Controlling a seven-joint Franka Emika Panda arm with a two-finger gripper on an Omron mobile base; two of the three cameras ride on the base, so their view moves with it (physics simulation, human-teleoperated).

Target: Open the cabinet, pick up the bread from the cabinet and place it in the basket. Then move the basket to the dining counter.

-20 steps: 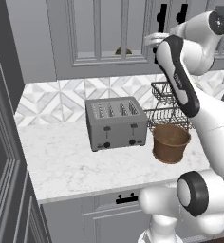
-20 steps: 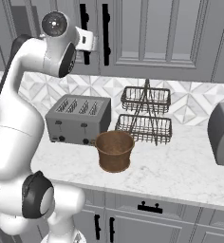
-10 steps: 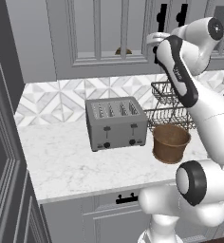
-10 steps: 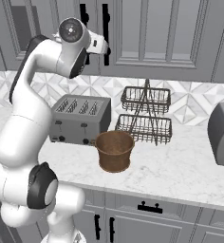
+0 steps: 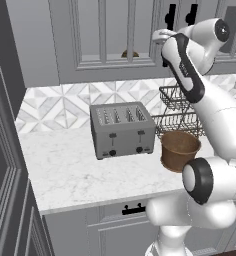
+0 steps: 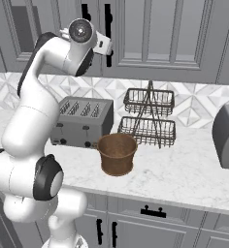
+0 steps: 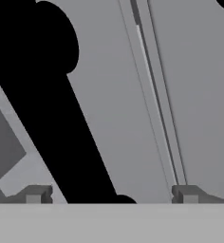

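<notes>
The cabinet (image 5: 105,45) hangs on the wall above the table, its grey framed glass doors all shut. Behind the glass of the left door, low on the shelf, the bread (image 5: 129,53) shows as a small brown lump. Two long black bar handles stand side by side at the meeting of the doors; the handle (image 7: 61,123) nearest the hand crosses the hand view as a wide black bar, running slantwise from the upper left to the bottom middle. The gripper (image 7: 111,195) sits right at this handle, with the fingers (image 7: 35,194) spread wide apart, one on each side of the bar's lower end and gripping nothing. Whether either finger touches the handle cannot be told. In the right base view the hand (image 6: 103,46) is raised to the height of the door handles, just in front of the cabinet.

Below, on the marble table (image 5: 70,170), the basket (image 6: 116,153) stands upright near the front edge, brown and bucket-shaped. A silver four-slot toaster (image 6: 81,121) stands just beside it, to its left in the right base view. Behind the basket is a black two-tier wire rack (image 6: 149,118), near the patterned tile backsplash (image 5: 60,107). A grey appliance (image 6: 228,135) stands at the right end of the table.
</notes>
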